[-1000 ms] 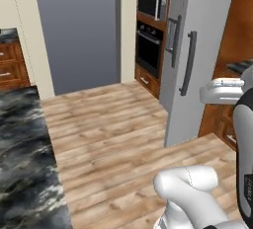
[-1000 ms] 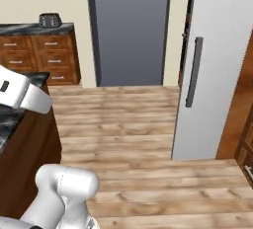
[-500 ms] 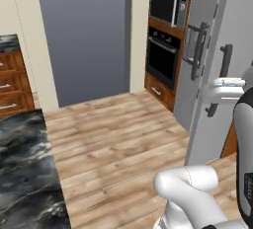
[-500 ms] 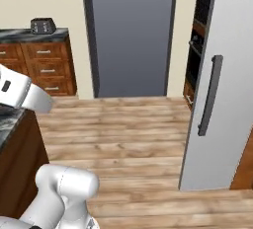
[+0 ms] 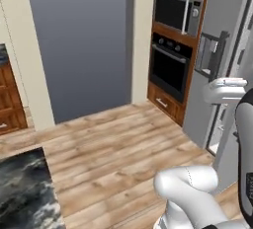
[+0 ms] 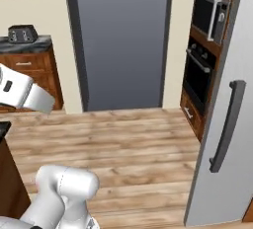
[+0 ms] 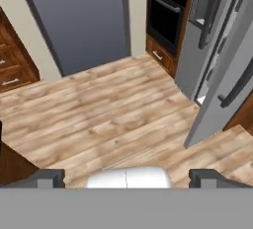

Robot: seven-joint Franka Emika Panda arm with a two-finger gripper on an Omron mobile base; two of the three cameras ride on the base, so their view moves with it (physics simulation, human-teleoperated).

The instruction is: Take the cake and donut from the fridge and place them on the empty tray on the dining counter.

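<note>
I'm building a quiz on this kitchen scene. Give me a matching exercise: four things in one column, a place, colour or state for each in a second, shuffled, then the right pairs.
Things:
1. fridge
2. toaster
3. wall oven
4. gripper

Descriptions:
A. black, set in wooden cabinetry below the microwave
B. open, holding nothing
C. silver-grey, one door standing ajar in the hand view
D. on the counter over wooden drawers, left of the doorway

Pairs: 1-C, 2-D, 3-A, 4-B
</note>
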